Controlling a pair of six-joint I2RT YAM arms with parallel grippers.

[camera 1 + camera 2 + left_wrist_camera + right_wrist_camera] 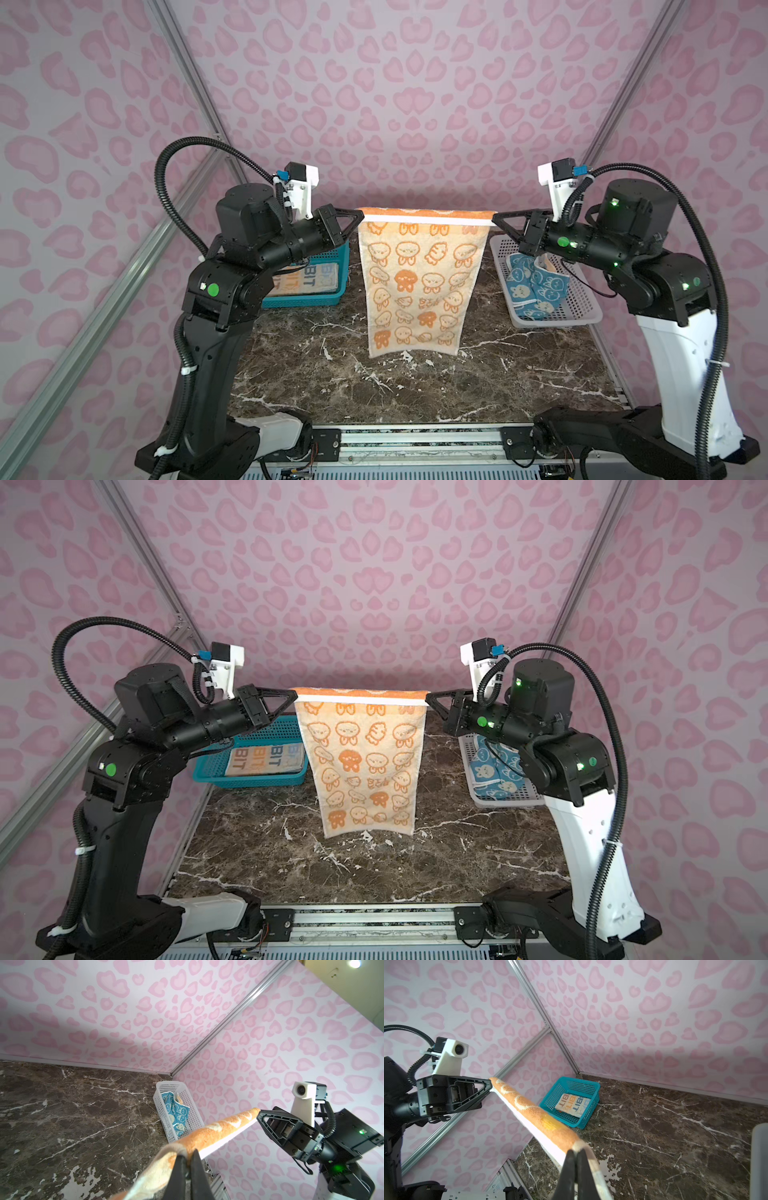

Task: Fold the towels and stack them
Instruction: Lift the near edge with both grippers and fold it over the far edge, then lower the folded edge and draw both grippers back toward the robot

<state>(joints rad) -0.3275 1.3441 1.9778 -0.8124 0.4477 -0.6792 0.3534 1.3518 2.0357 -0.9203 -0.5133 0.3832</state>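
The orange towel [419, 282] [365, 766] with white rabbit drawings hangs spread out above the marble table, its top edge stretched level between both grippers. My left gripper [360, 217] [188, 1154] is shut on its top left corner, and my right gripper [494, 219] [576, 1152] is shut on its top right corner. The towel's lower edge hangs just above the table. A cream towel [291, 280] [574, 1104] with RABBIT letters lies folded in the teal basket [332, 257]. A blue towel [536, 286] [176, 1111] lies crumpled in the white basket [582, 307].
The teal basket [216, 766] stands at the back left and the white basket [511, 800] at the back right of the dark marble table [415, 386]. Pink patterned walls with metal rails [104, 299] close in the back and sides.
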